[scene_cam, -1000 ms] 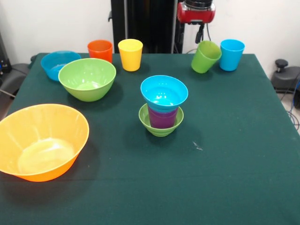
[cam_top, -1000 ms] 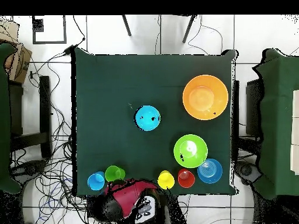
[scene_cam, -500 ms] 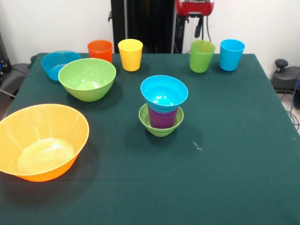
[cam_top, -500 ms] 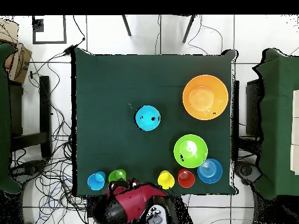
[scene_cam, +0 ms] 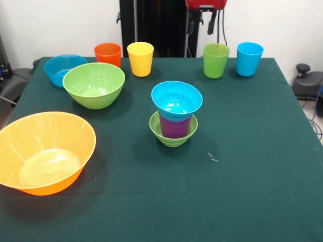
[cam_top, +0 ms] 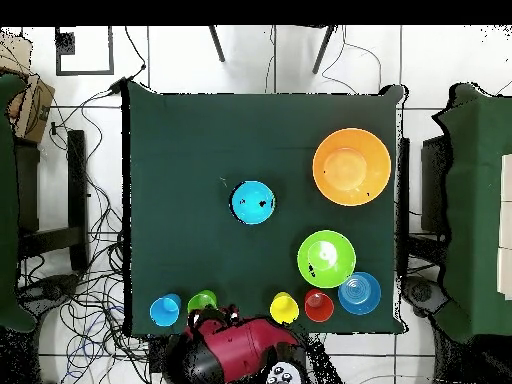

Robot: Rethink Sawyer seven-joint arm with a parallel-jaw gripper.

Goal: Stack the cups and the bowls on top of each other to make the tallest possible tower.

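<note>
Below and just ahead of the drawn-back gripper (scene_cam: pixel 205 22), the green cup (scene_cam: pixel 216 60) now stands upright beside the light blue cup (scene_cam: pixel 250 58); a second ago it hung tilted at the jaws. The jaws are spread wide, and they hold nothing. Judgement: cup released unplaced, so the tower (scene_cam: pixel 175 113) (small blue bowl over purple cup in small green bowl) gains nothing.

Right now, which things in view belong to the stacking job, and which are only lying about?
Belonging to the job:
- tower
- green cup
- light blue cup
- yellow cup
- orange cup
- medium green bowl
- medium blue bowl
- large orange bowl

Only lying about:
- cables on the floor
- side tables
</note>
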